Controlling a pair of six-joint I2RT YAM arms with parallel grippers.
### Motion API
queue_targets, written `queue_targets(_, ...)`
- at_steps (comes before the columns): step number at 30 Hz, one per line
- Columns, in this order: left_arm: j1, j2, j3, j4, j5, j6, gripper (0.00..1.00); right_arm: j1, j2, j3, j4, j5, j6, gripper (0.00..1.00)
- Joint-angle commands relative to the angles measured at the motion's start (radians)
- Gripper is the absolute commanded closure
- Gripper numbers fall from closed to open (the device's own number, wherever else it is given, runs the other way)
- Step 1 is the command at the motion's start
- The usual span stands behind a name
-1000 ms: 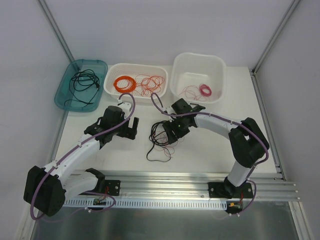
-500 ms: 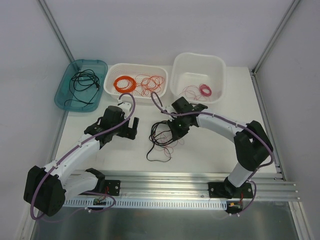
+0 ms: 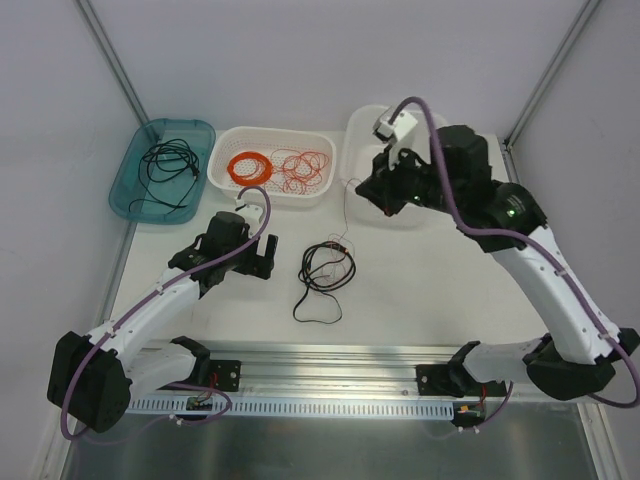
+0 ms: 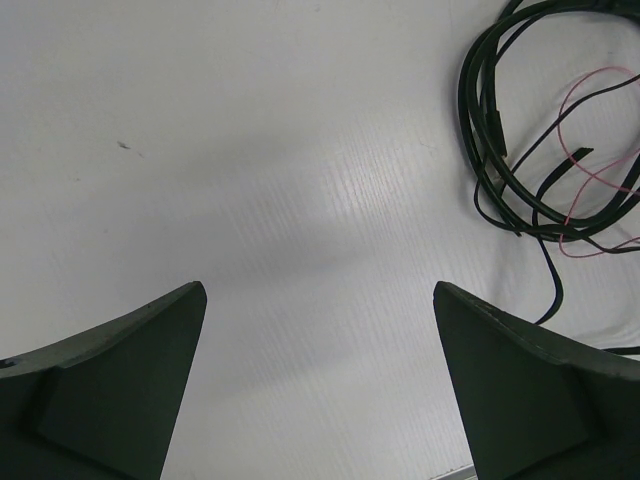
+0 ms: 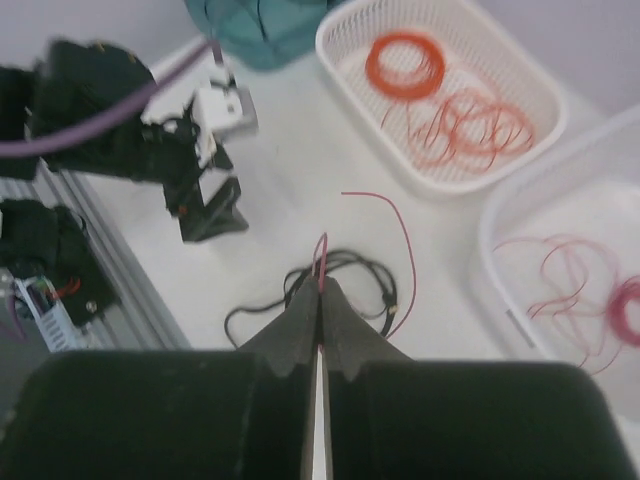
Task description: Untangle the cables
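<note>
1. Top external – the cables [image 3: 328,268] are a loose black-and-pink tangle on the table [image 3: 420,290], just in front of the white mesh basket [image 3: 225,150], below its right-hand end.
2. Right gripper [image 3: 385,192] is up in the air just off the basket's right end, over the front-left corner of the white tub [image 3: 432,135].
3. Right wrist view: its jaws are pinched fully together on one thin pinkish-red wire [image 5: 321,262]. That strand runs from the fingers down to the tangle, and the black loops lie flat on the table.
4. Left gripper [image 3: 255,268] sits low over the table in front of the basket's left half, just beside the tangle and not touching it.
5. Left wrist view: jaws spread wide with only bare table between them – holding nothing. The tangle is clear of both fingers.
6. Inside the basket there is a neat orange coil [image 3: 247,165] in the left half and loose orange-red loops [image 3: 305,167] in the right half.
7. The tub, right of the basket, holds thin pink loops [image 5: 560,270] and a small pink coil [image 5: 630,320].
8. Teal tray [image 3: 125,185] sits left of the basket with a black cable [image 3: 165,165] in it.
</note>
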Motion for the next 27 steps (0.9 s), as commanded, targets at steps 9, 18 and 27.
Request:
queue_targets(9,0.009,-0.003,0.027,-0.003,0.008,0.024,0.01,0.004,-0.173,0.147,0.303,0.276,-0.021,0.99)
queue_targets(18,0.009,-0.002,0.030,-0.004,0.006,0.026,0.01,0.005,-0.227,0.031,0.248,0.471,0.026,0.99)
queue_targets(27,0.009,0.001,0.030,-0.007,0.012,0.023,0.01,0.004,-0.086,-0.306,-0.106,0.307,0.251,0.99)
